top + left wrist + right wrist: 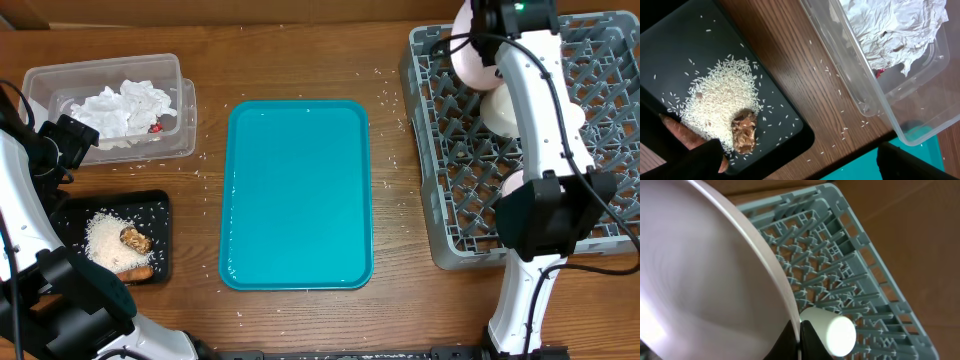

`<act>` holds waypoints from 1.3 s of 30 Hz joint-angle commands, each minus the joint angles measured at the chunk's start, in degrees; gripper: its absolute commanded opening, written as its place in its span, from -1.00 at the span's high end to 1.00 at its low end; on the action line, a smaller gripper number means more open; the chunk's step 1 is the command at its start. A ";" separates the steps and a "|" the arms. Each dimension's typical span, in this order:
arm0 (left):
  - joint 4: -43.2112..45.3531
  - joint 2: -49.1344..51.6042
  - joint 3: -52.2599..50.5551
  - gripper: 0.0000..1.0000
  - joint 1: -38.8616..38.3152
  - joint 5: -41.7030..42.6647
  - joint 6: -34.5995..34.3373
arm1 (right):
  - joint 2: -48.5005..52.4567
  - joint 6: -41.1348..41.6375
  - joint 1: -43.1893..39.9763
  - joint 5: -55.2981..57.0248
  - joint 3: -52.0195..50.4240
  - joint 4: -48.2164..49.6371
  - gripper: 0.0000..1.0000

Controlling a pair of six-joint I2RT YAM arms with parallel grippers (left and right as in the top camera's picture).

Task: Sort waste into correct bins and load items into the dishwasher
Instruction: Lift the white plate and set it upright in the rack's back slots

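Pinkish-white plate (pixel 705 280) hangs tilted over the grey dish rack (pixel 850 270), its rim pinched tight by the right gripper (pixel 799 337). I judge it stiff, smooth, rather slippery and breakable; the rim is the only good hold.

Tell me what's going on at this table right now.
A two-armed robot is clearing up. The right pincer is shut on the rim of a white plate, holding it over the grey dish rack, where a small cup lies among the pegs. The left pincer hangs open by the black tray holding rice, a carrot piece and a brown chunk. Crumpled tissue and a red wrapper sit in the clear tub.
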 commanded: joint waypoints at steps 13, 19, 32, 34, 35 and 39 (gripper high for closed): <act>0.07 0.90 0.83 -1.00 -0.02 -0.39 -0.61 | -0.74 0.28 5.81 5.64 -7.04 6.32 0.92; 0.07 0.90 0.83 -1.00 -0.02 -0.39 -0.61 | -1.29 3.58 8.17 1.40 -5.31 1.70 -1.00; 0.07 0.90 0.83 -1.00 -0.02 -0.39 -0.61 | -18.27 22.58 9.11 -25.29 13.46 -23.67 -1.00; 0.07 0.90 0.83 -1.00 -0.02 -0.39 -0.61 | -24.48 20.94 11.32 -25.79 13.29 -24.61 -1.00; 0.07 0.90 0.83 -1.00 -0.02 -0.39 -0.61 | -25.46 20.74 11.72 -25.92 13.22 -24.61 -1.00; 0.07 0.90 0.83 -1.00 -0.02 -0.39 -0.61 | -35.30 20.70 17.14 -28.11 12.02 -24.61 -1.00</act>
